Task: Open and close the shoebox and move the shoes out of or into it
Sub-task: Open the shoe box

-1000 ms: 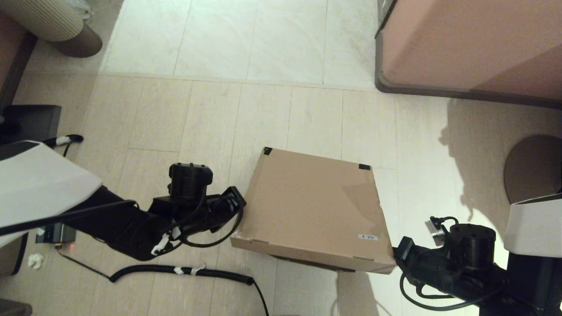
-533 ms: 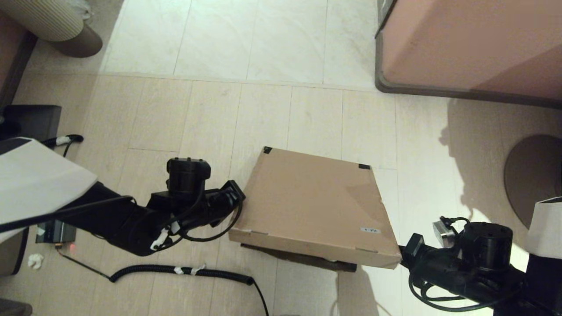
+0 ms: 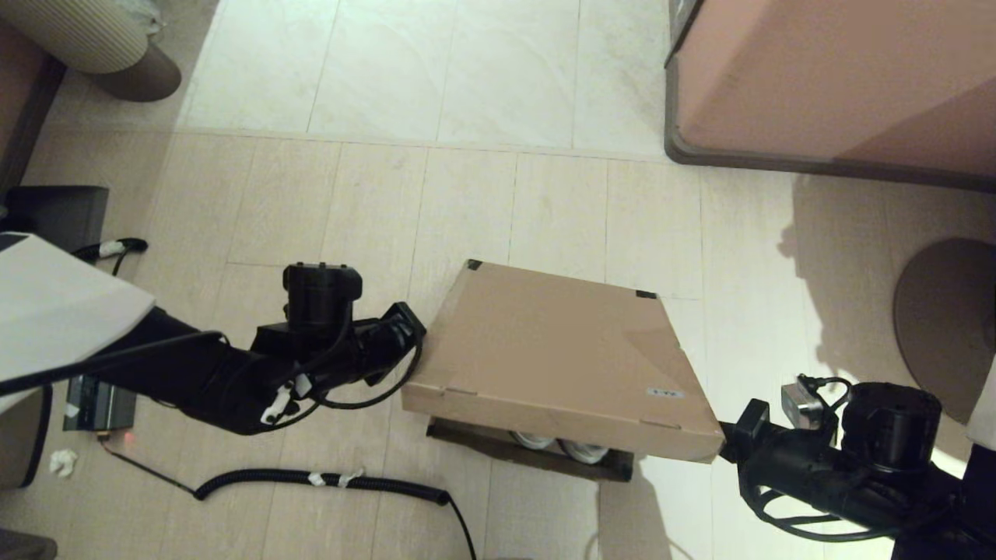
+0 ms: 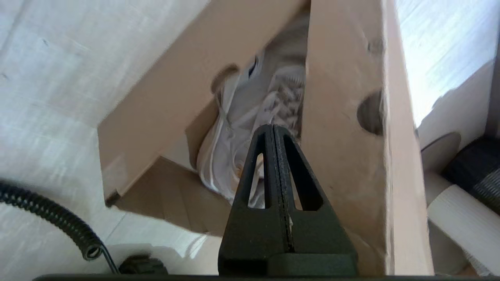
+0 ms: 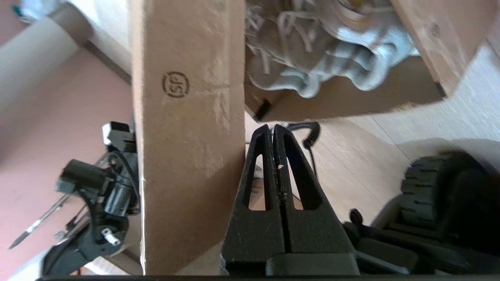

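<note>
The brown cardboard shoebox (image 3: pixel 552 350) sits on the floor with its hinged lid tilted up at the near edge. Under that edge the heels of the white shoes (image 3: pixel 560 445) show above the box base (image 3: pixel 498 443). My left gripper (image 3: pixel 416 342) is shut and empty, its tip against the lid's left side. In the left wrist view the gripper (image 4: pixel 273 127) points into the gap beside the lid's flap (image 4: pixel 343 117), towards the shoes (image 4: pixel 234 128). My right gripper (image 3: pixel 727 451) is shut at the lid's near right corner. In the right wrist view it (image 5: pixel 272 127) stands beside the lid's flap (image 5: pixel 183 117), with the shoes (image 5: pixel 312 50) beyond.
A large pinkish cabinet (image 3: pixel 825 78) stands at the back right. A coiled black cable (image 3: pixel 327 481) lies on the floor near the box's left front. A round brown base (image 3: pixel 941 311) is at the right and a ribbed cylinder (image 3: pixel 85 31) at the far left.
The lid's near edge has risen with both shut grippers at its sides. The gap under it has widened and the shoes' heels have come into view.
</note>
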